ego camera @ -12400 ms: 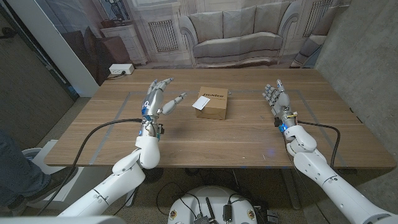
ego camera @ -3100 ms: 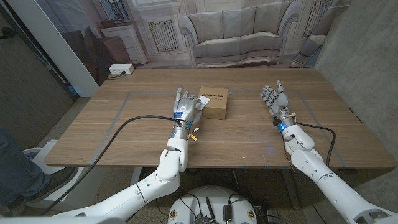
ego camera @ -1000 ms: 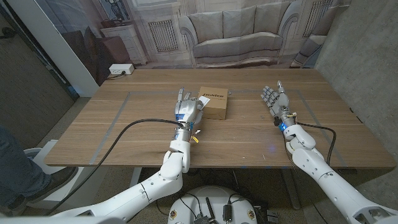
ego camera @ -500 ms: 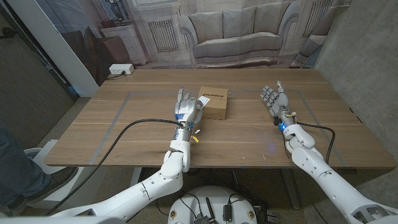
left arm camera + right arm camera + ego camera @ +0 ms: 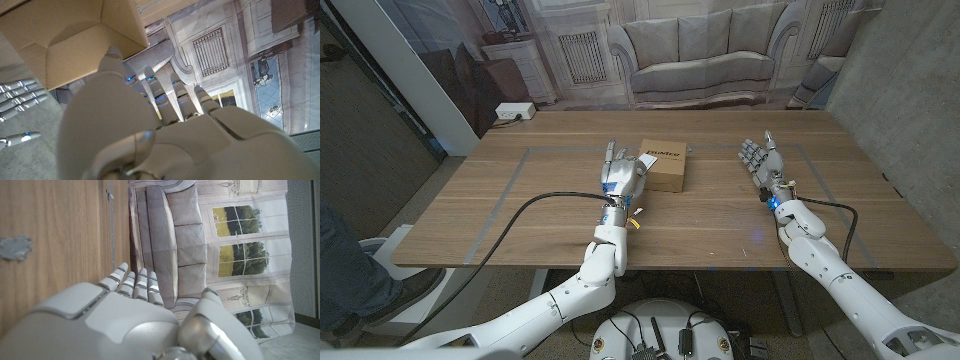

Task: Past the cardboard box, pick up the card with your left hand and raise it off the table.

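A flat cardboard box (image 5: pixel 665 168) lies in the middle of the wooden table (image 5: pixel 500 215). A small white card (image 5: pixel 646 160) sits against the box's left edge, partly on its top. My left hand (image 5: pixel 620 178) stands right beside the card, fingers partly curled and close together, pointing away from me. I cannot tell whether the thumb touches the card. In the left wrist view the hand's back (image 5: pixel 150 135) is close under the box (image 5: pixel 60 40), with the thumb tip at the box's side. My right hand (image 5: pixel 758 160) stands open on the right, holding nothing; its back (image 5: pixel 115 325) fills the right wrist view's lower part.
Grey tape lines (image 5: pixel 525 152) mark a rectangle on the table. A black cable (image 5: pixel 510 215) runs from my left arm across the near left part. A person's leg (image 5: pixel 340 270) stands off the table's left side. A sofa backdrop (image 5: pixel 700 50) hangs behind.
Since the earliest frame my left hand has moved right, from the table's left part to the box's left side. Over the last second it has barely shifted. The right hand has stayed put.
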Robot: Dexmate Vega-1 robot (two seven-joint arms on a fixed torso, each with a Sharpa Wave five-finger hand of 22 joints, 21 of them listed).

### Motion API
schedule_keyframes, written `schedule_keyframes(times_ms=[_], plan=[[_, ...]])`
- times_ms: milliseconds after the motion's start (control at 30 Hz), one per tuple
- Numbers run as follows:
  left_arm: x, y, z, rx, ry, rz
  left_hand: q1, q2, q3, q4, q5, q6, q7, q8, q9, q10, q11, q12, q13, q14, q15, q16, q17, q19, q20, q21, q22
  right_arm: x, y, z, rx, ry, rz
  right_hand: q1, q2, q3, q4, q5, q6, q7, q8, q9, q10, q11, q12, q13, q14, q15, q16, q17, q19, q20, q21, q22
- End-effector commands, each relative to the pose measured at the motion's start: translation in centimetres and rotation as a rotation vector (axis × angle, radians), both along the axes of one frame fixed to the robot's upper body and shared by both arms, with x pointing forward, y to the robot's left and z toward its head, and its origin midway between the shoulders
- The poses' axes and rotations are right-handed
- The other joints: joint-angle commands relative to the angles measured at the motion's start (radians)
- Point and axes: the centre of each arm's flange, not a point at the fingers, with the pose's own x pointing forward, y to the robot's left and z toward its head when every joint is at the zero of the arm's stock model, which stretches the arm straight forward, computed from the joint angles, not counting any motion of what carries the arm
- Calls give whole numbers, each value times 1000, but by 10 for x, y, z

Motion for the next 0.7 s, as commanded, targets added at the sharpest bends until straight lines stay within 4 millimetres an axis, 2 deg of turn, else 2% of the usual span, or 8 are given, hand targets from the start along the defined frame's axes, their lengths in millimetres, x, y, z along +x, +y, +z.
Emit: schedule_keyframes(times_ms=[33, 700], plan=[[1, -2, 1, -6, -13, -22, 7, 6, 1, 8, -9, 29, -1, 14, 1, 25, 1, 7, 6, 19, -139, 7, 3, 10, 1, 4, 5, -1, -2, 0, 3, 1, -2, 1, 7, -3, 0, -2, 7, 2, -1, 5, 4, 3, -2, 3, 6, 1, 3, 6, 10, 3, 0, 5], [1, 2, 2, -15, -45, -65, 19, 29, 7, 18, -49, 134, 12, 28, -14, 124, 1, 10, 5, 88, -147, 13, 5, 50, -1, 9, 5, -6, -2, -1, 14, -8, -6, -1, 8, -5, 0, -2, 8, 2, -1, 5, 4, 2, -2, 3, 7, 1, 3, 6, 11, 4, -4, 6]])
